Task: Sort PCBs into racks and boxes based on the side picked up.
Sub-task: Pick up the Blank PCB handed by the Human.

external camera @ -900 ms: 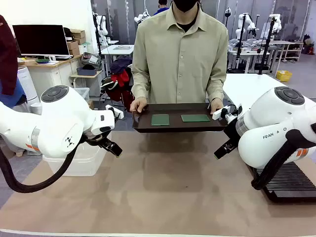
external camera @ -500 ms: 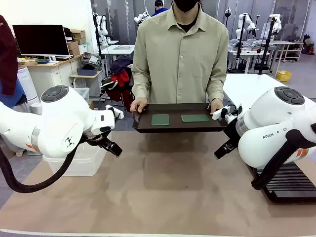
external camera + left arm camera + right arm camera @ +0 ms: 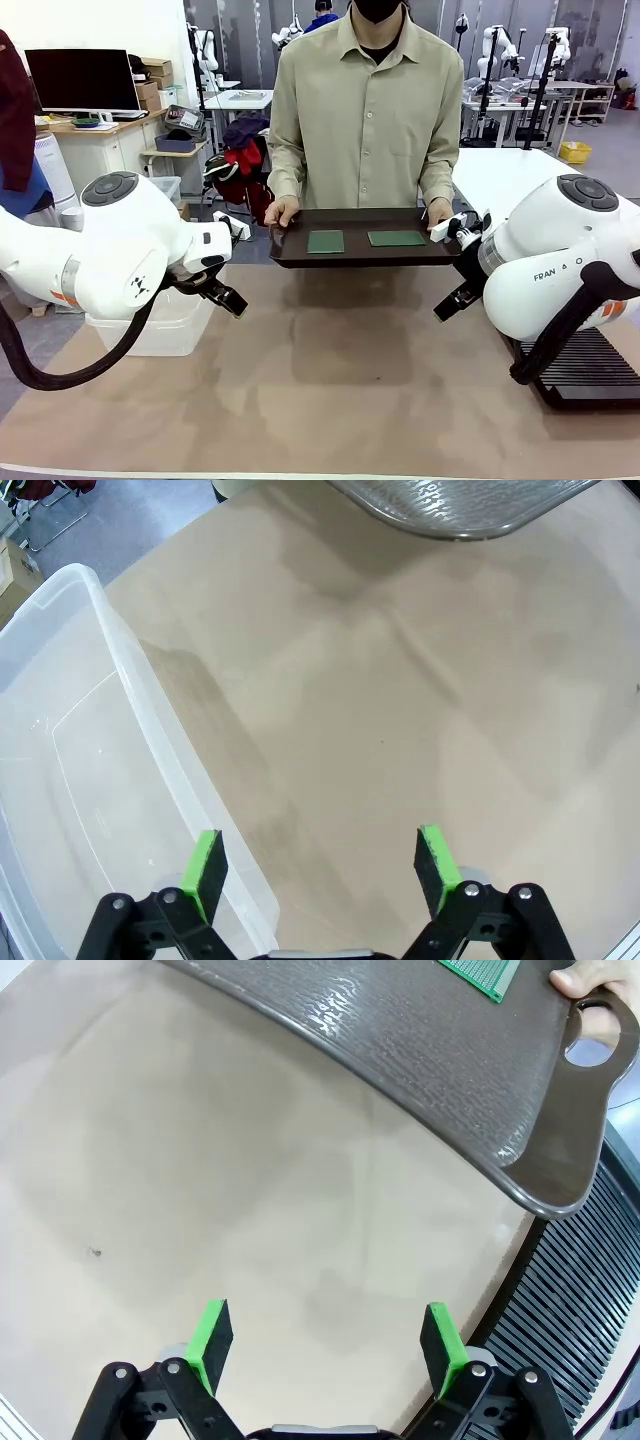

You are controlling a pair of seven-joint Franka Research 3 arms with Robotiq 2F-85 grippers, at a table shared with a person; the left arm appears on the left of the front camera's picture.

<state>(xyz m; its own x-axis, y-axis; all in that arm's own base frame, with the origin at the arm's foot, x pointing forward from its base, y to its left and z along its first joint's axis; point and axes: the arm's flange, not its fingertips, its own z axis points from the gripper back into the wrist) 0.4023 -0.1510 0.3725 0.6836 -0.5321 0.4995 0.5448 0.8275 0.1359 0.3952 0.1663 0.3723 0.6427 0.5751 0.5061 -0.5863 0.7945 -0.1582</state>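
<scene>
While a person's hands [image 3: 281,212] hold a dark brown tray [image 3: 370,258] at the far edge of the surface [image 3: 330,370], two green PCBs [image 3: 325,241] [image 3: 396,238] lie flat on it, side by side and apart. The left gripper [image 3: 320,862], spread and empty, hovers by the clear tub [image 3: 150,680]. The right gripper [image 3: 327,1345], also spread and empty, hovers near the black slotted rack [image 3: 590,1290].

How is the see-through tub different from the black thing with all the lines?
The tub is clear plastic; the rack is black. The tub has tall walls like a box; the rack lies flat with many slots. The tub is on the robot's left side, the rack on its right. Each sits beside an arm.
</scene>
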